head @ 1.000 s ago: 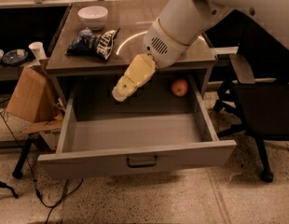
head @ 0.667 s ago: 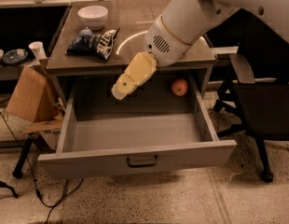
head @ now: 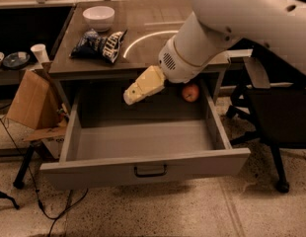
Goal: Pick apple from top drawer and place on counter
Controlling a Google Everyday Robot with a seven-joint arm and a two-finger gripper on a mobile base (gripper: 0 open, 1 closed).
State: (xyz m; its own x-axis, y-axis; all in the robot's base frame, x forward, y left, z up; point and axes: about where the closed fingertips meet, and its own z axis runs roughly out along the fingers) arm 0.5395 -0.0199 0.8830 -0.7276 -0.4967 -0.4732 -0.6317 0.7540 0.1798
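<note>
The top drawer point(head: 143, 164) stands pulled out below the counter point(head: 143, 23), its dark handle at the front middle. The apple point(head: 190, 92), small and orange-red, lies in the drawer's back right corner. My gripper point(head: 129, 98) hangs over the drawer's back middle, its cream-coloured end pointing down and left. It sits to the left of the apple, clearly apart from it, with nothing seen in its hold. The big white arm crosses the counter's right side and hides part of it.
On the counter sit a white bowl point(head: 98, 17) and a dark chip bag point(head: 99, 45). A cardboard box point(head: 29, 102) and a paper cup point(head: 39, 52) stand to the left. A dark chair point(head: 271, 107) stands close to the drawer's right side. Cables lie on the floor at lower left.
</note>
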